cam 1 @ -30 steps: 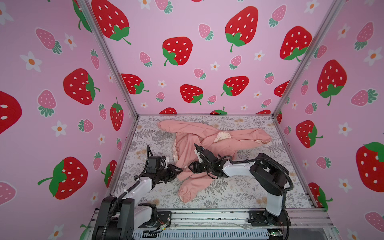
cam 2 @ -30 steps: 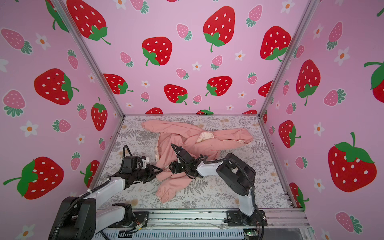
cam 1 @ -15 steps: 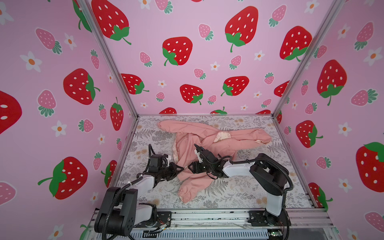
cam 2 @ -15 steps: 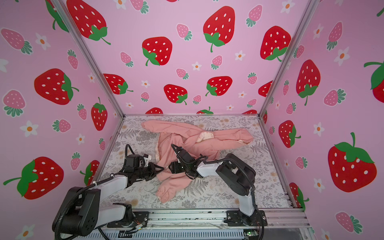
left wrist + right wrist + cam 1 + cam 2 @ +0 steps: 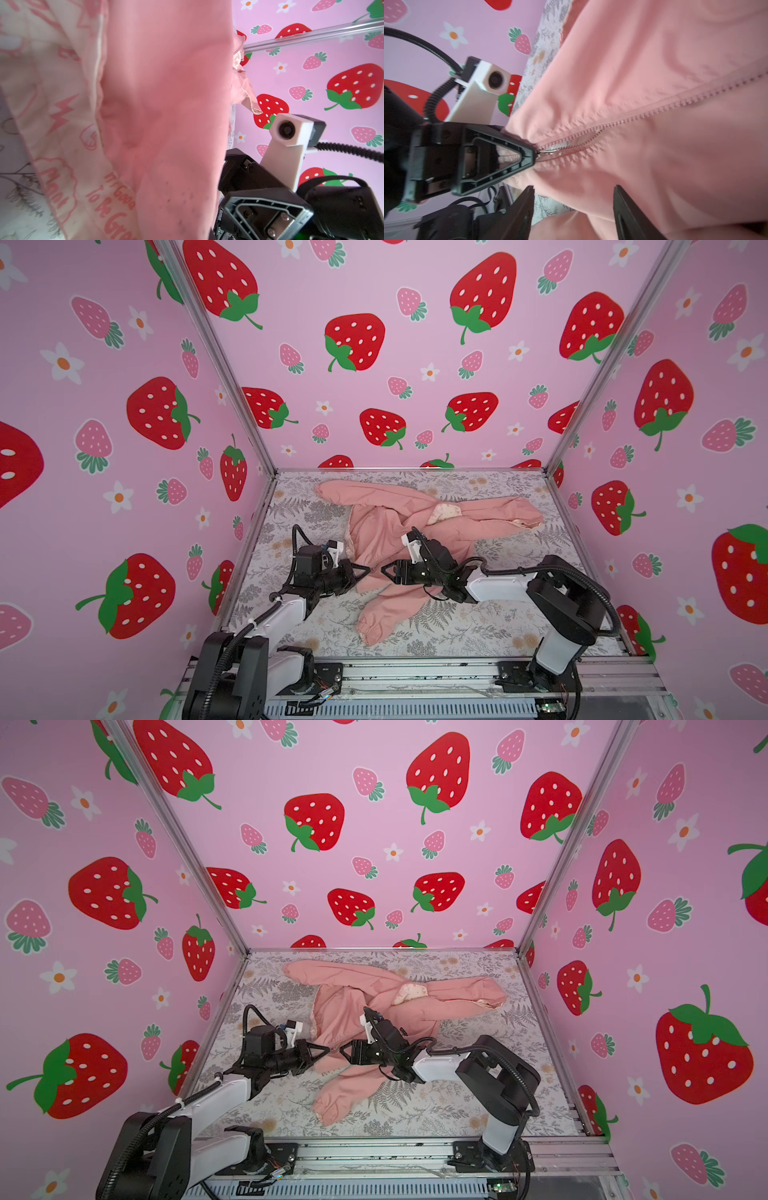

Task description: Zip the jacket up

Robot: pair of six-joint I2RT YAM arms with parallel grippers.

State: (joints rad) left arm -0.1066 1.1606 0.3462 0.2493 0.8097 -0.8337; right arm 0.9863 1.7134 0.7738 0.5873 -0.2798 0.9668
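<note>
Now left fingers [image 5: 508, 143] finish closing on jacket [image 5: 633, 83] hem beside zipper slider [image 5: 551, 150]; right fingers [image 5: 523, 207] gape, empty; zipping can likely begin.

Count: jacket [image 5: 376, 531], one, on the worktop [image 5: 478, 626]. Grippers, two: left gripper [image 5: 365, 568], right gripper [image 5: 384, 569]. Zipper slider [image 5: 550, 150], one.

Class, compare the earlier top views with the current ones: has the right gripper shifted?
Yes. In a top view the right gripper sits a little to the right of where it was, over the jacket, beside the same fern print.
</note>
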